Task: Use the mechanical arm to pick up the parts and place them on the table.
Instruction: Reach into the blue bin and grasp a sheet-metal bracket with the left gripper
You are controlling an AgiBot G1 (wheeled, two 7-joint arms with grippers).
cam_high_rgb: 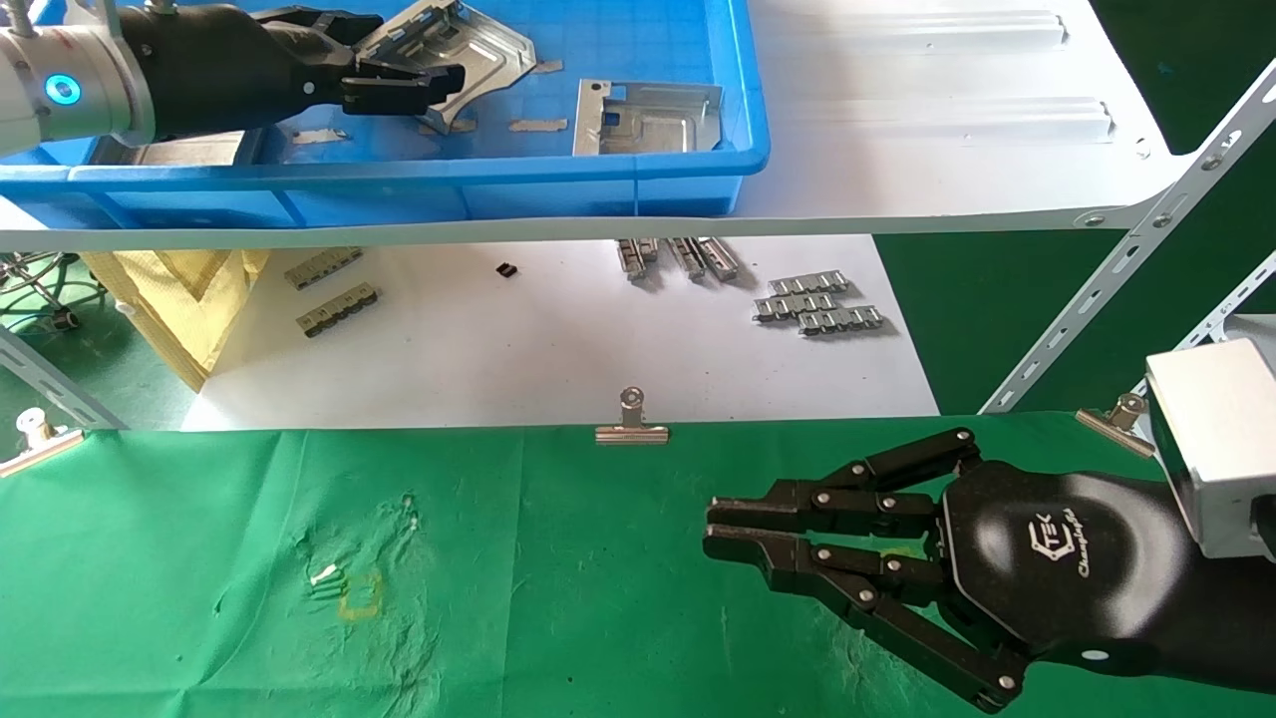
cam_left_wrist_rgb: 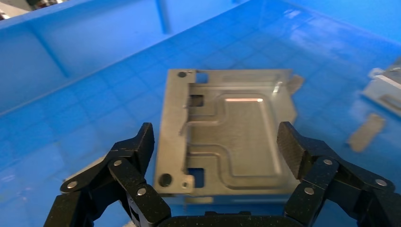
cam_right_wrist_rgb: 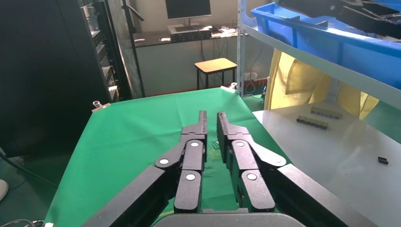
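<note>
Up on the white shelf board (cam_high_rgb: 927,150), the left gripper (cam_high_rgb: 399,75) reaches into the blue tray (cam_high_rgb: 688,184) from the left. Its black fingers (cam_left_wrist_rgb: 137,146) sit on either side of a silvery stamped part (cam_high_rgb: 454,60), which tilts up off the tray floor in the head view. The wrist view shows the plate between the spread fingertips, but I cannot tell whether they actually press on it.

A second part (cam_high_rgb: 646,117) lies flat on the tray floor to the right of the first, well apart from the hand.

The right gripper (cam_high_rgb: 718,534) hangs over the green table (cam_high_rgb: 199,578) at the near right, its fingers straight and drawn close together, holding nothing. White print on the back of that hand reads "TEK" inside a logo, with a script word beneath that I cannot read with certainty.

Small grey linked strips (cam_high_rgb: 817,302) lie on the white sheet under the shelf, and a silver binder clip (cam_high_rgb: 631,419) sits at the table's far edge.
</note>
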